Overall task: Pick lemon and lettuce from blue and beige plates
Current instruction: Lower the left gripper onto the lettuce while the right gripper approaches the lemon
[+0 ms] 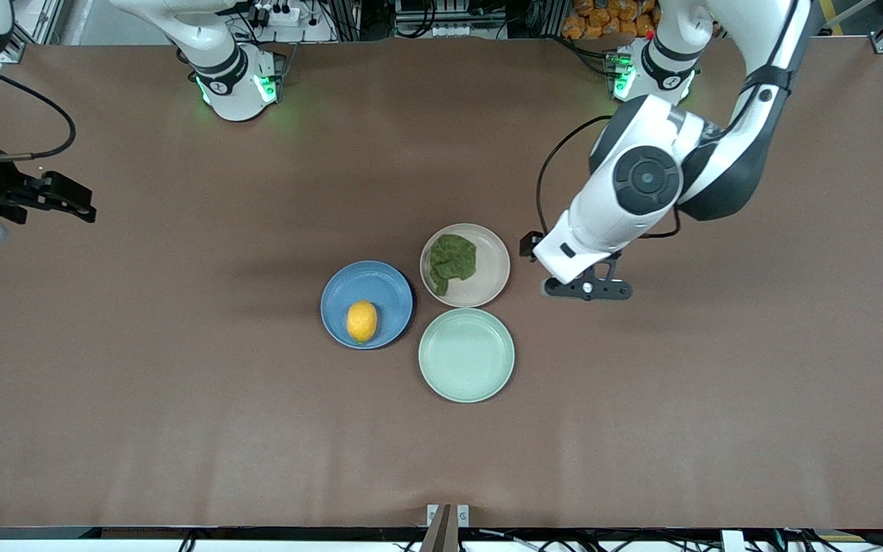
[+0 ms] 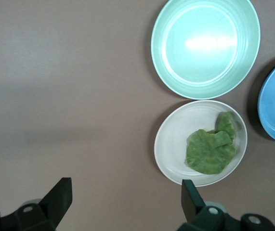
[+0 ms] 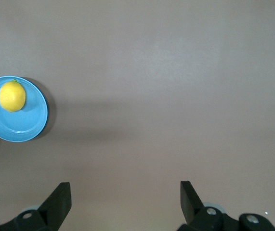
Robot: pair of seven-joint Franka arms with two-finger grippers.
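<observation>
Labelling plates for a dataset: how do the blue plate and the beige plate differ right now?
The blue plate carries the lemon; the beige plate carries the lettuce. The blue plate lies nearer the front camera and toward the right arm's end. Both are round, shallow and alike in size.

Yellow lemon [image 1: 362, 320], dark green lettuce [image 1: 453, 261]

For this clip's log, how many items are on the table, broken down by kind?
Plates: 3 – blue plate, beige plate, mint plate
Lemon: 1, on the blue plate
Lettuce: 1, on the beige plate
Total: 5
</observation>
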